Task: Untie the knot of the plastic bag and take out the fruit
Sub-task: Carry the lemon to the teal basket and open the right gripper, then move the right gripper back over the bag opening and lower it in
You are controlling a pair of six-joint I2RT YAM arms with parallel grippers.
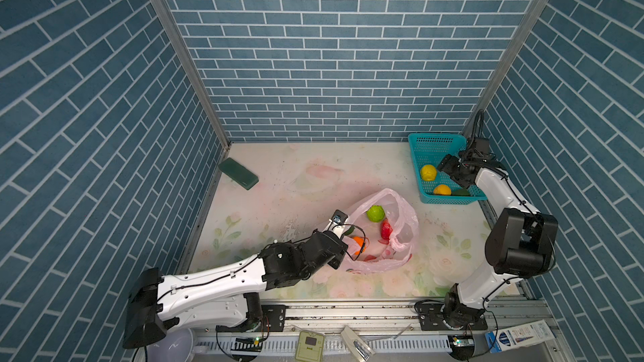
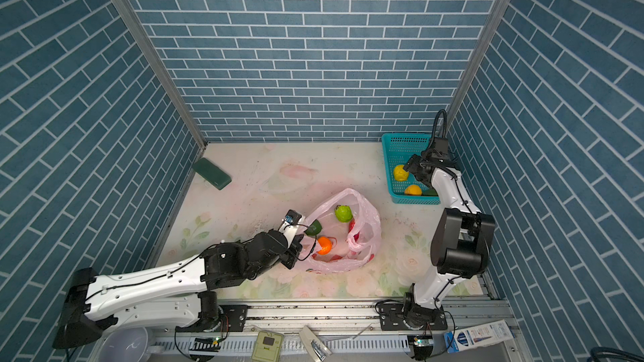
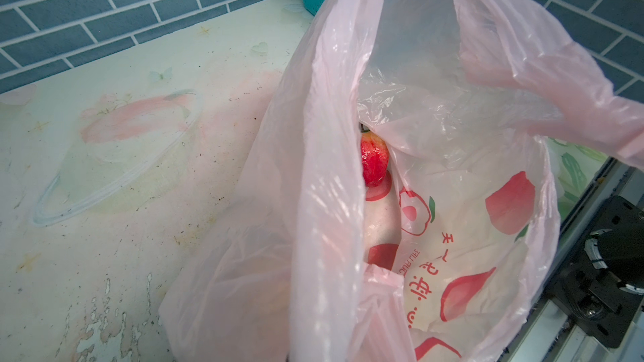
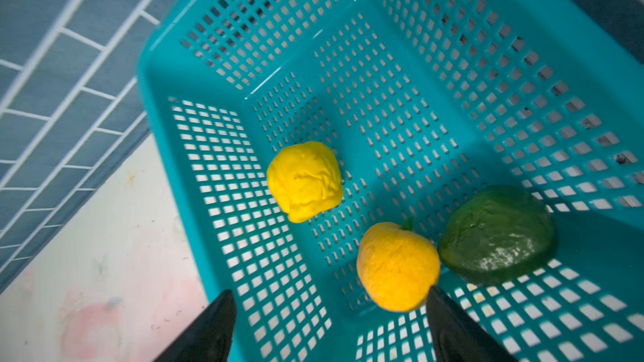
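**Thin Film, Round Fruit: Where This Could Slip**

From where I stood, the plastic bag (image 1: 404,217) lay mid-tabletop with its mouth gaping and 4 fruit inside: a light green fruit (image 1: 375,213), a red fruit (image 1: 385,229), an orange fruit (image 1: 357,242) and a dark green fruit. The left tool (image 1: 344,242) was clamped tight, apparently on the bag's near rim, propping the mouth up. The right tool (image 4: 329,296) hung over the teal basket (image 1: 437,136), fingers spread wide and gripping nothing. A yellow fruit (image 4: 305,181), a yellow-orange fruit (image 4: 397,266) and a dark green fruit (image 4: 498,235) lay below it.

My worry was the film. It looked slack and slippery, and if it slid out of that pinch the mouth would fold over the fruit. The red fruit sat tucked under a crease, so a reach for it might catch plastic and drag the whole bag. Any fruit dropped short of the basket would likely roll.

The tabletop (image 1: 313,175) wore a pale floral cover, flaked nearest the left arm. Blue brick-pattern walls (image 1: 331,64) closed 3 sides. The basket sat in the far right corner, and a dark green block (image 1: 238,173) lay by the left wall.
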